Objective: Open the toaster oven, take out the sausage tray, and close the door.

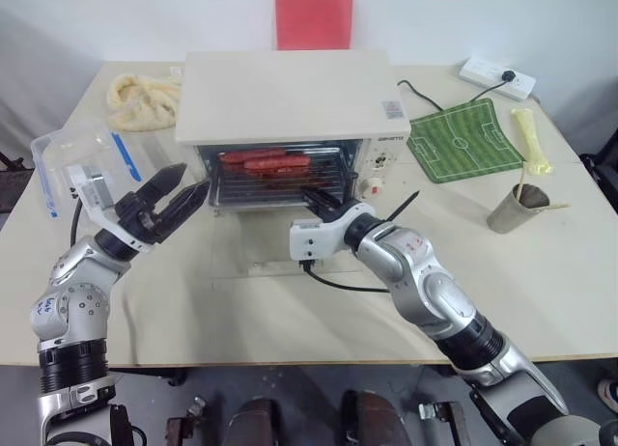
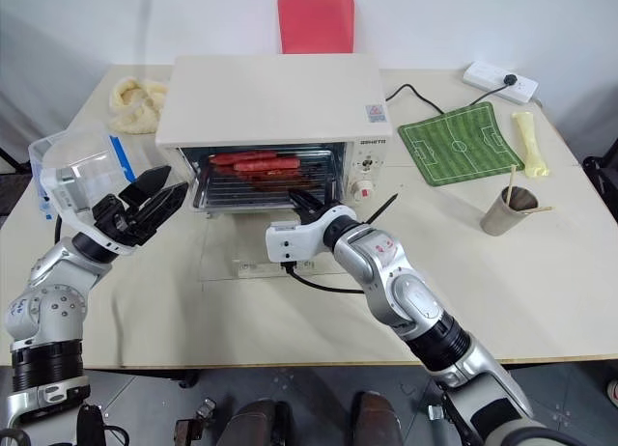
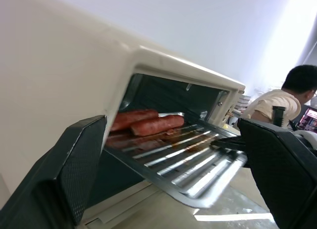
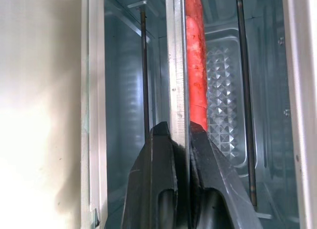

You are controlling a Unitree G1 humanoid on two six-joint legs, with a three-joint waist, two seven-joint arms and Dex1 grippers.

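The cream-white toaster oven [image 1: 285,94] stands at the table's middle. Its glass door [image 1: 253,251] is folded down flat on the table. The grey ribbed sausage tray [image 1: 275,182] juts partway out of the opening, with red sausages [image 1: 266,159] toward its back. My right gripper [image 1: 317,197] is shut on the tray's front rim [image 4: 176,65], one finger on each side of it. My left gripper [image 1: 179,193] hangs open beside the oven's left front corner, touching nothing. Between its fingers [image 3: 81,164] the tray [image 3: 198,164] is seen from the side.
A clear plastic box with a blue clip [image 1: 82,161] sits at the left edge, a cream cloth [image 1: 143,98] behind it. Right of the oven lie a green pitch mat [image 1: 465,137], a power strip [image 1: 497,76] and a metal cup [image 1: 517,209]. A person [image 3: 282,97] sits beyond.
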